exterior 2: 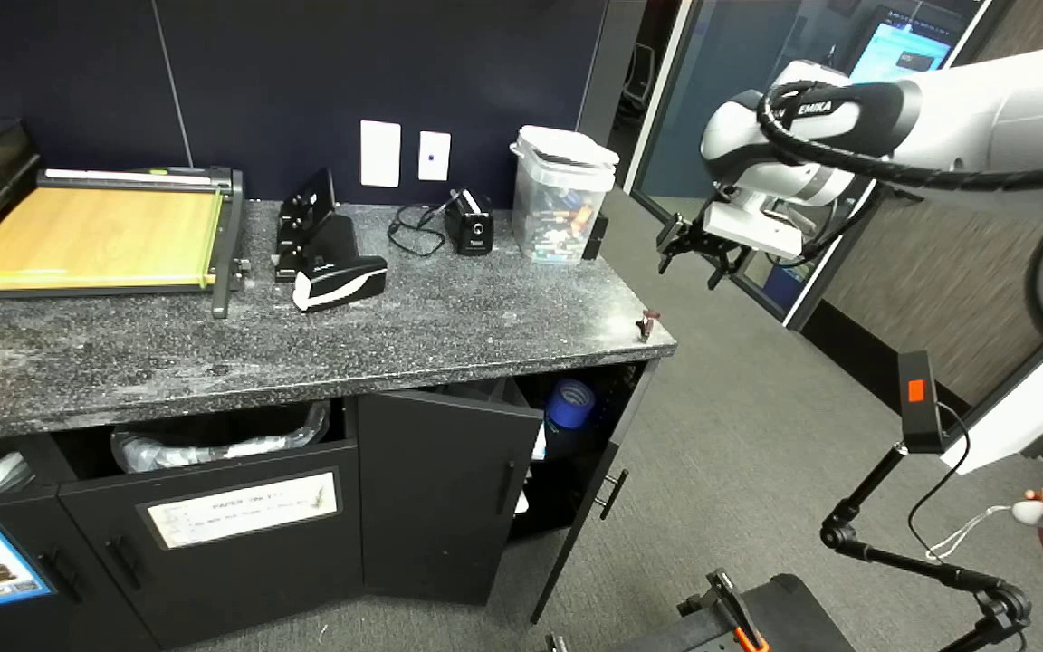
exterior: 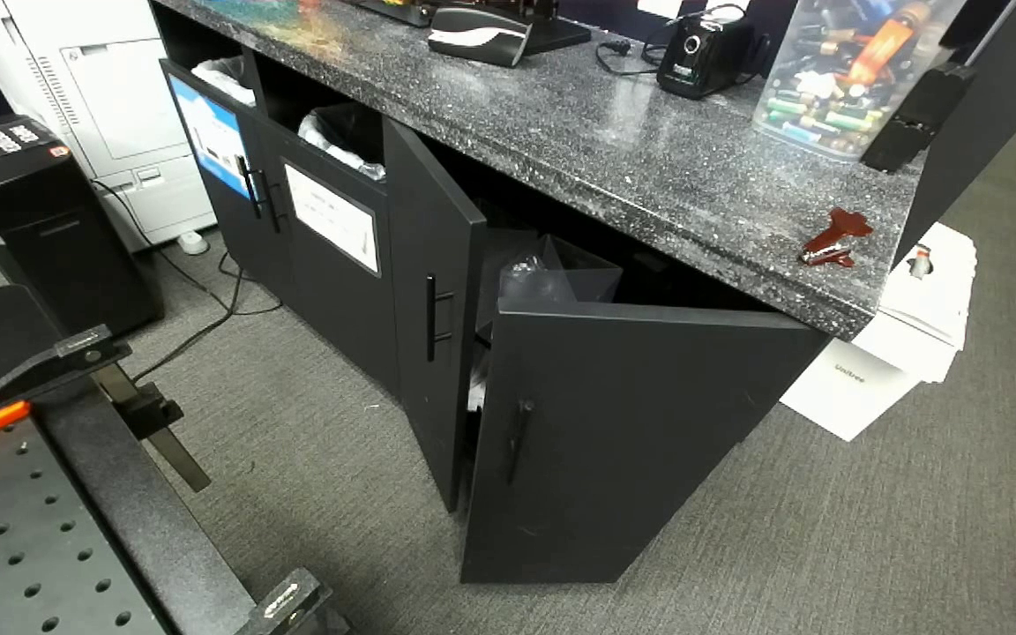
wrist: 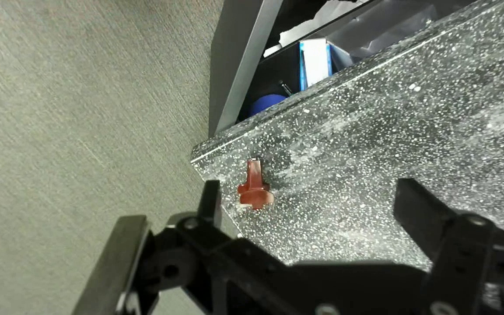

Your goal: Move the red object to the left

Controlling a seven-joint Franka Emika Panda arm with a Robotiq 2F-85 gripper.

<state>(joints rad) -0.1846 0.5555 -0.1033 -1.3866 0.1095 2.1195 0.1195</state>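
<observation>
Near the end of the white-flecked, stone-like counter, toward three o'clock in both exterior views, lies the red object, dark, glossy and irregular; in an exterior view it shows pointed ends and a silvery glint; the wrist view gives it a straight, narrow stem toward twelve o'clock and a broad, rounded head toward six; the jaws, black and angular, are spread wide, and in that view the object shows between their tips, nearer the jaw at nine o'clock. In an exterior view the gripper hangs apart from the object, at one o'clock from it; a smooth white arm, wound with a black cable, shows there alone; a translucent plastic tub stands at eleven o'clock from the object; the wrist view brings out a white box with blue edges, at one o'clock from the object; at eight o'clock, an exterior view holds a dark plate drilled with round holes.
</observation>
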